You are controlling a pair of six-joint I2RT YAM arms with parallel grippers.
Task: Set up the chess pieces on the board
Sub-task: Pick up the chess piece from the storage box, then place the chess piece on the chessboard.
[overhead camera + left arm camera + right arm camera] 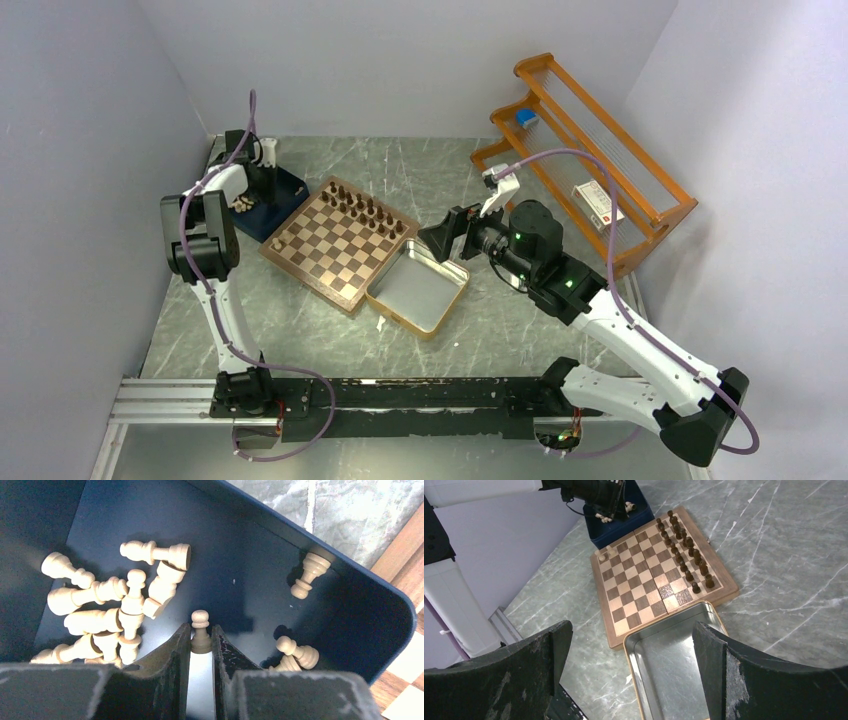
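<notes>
My left gripper [201, 639] is down in the navy tray [350, 595], shut on the base of a pale pawn [200, 627] lying on its side. Several more pale pieces [110, 615] lie loose in the tray around it. The board [340, 243] sits mid-table with two rows of dark pieces [684, 555] along its far side and two pale pieces [602, 556] at the corner next to the tray. My right gripper [632, 630] hangs open and empty above the silver tin [664, 665], to the right of the board.
The gold-rimmed tin [437, 330] touches the board's near right edge. An orange wooden rack [590, 150] stands at the back right, holding a small red-and-white box [597, 205]. The navy tray [285, 195] lies against the board's left corner near the wall.
</notes>
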